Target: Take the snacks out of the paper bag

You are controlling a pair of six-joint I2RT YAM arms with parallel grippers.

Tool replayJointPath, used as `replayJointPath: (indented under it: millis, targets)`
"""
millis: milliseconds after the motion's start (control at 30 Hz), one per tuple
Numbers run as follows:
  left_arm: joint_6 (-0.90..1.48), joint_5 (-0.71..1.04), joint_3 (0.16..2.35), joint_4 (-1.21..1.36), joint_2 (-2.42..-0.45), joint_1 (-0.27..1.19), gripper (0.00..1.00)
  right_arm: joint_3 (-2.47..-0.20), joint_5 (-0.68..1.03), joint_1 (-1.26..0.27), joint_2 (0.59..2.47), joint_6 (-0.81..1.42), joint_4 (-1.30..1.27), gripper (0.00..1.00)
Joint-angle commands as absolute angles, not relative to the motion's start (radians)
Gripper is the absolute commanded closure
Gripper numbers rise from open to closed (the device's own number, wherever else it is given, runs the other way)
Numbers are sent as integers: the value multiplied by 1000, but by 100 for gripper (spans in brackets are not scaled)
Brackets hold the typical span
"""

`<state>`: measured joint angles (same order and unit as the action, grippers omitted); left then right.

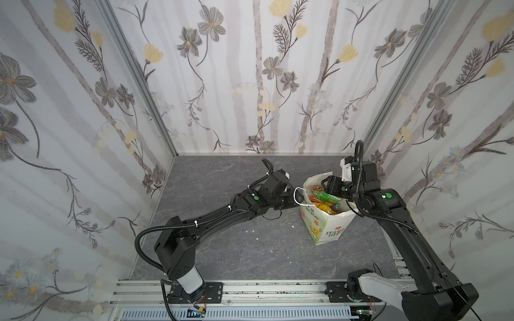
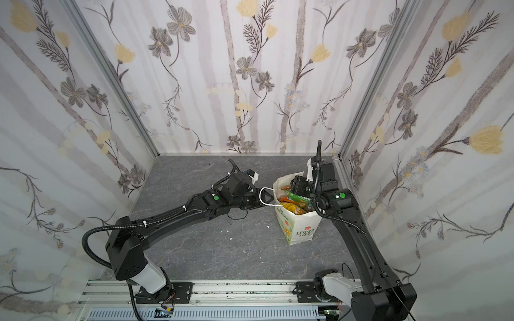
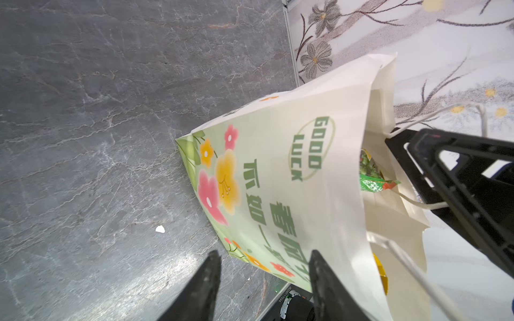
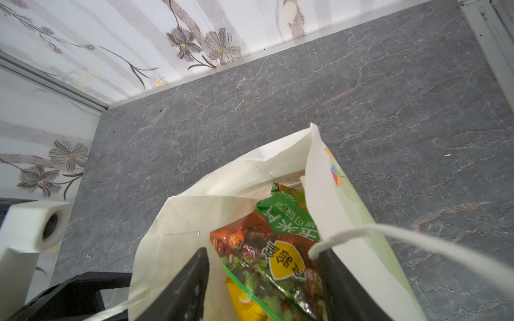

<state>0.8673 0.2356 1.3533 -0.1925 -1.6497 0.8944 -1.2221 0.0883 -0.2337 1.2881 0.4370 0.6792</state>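
Right pincer hangs in the mouth of the paper bag, jaws spread either side of a green snack packet. Left pincer is stretched out high beside the bag, jaws apart too.

Stereo overhead; wrists near paper bag

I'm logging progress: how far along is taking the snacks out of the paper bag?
Done: nothing; no packet lies on the table, and all snacks sit in the upright paper bag. In hand: the right gripper, fingers open, straddles the green packet. Remaining: every packet.
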Motion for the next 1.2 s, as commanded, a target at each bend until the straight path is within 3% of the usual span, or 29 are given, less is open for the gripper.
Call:
replayJointPath:
  millis: [0,67,200,433,900,1167]
  targets:
    - [863,242,1382,-120,-1677,873,62,-1229,113,-205,1259,447,688,31]
    - [848,263,1413,-120,-1709,860,66,-1220,137,-180,1238,449,692,25]
    - [827,300,1515,-144,-1772,842,62,-1203,215,-129,1214,414,702,1]
    - [788,145,1524,-262,-1710,838,51,-1237,293,-100,1175,377,765,0]
    - [698,-9,1461,-376,-1503,836,23,-1396,16,-56,1173,342,877,0]
    - [556,-9,1347,-319,-1338,836,10,-1538,-126,-41,1174,317,928,0]
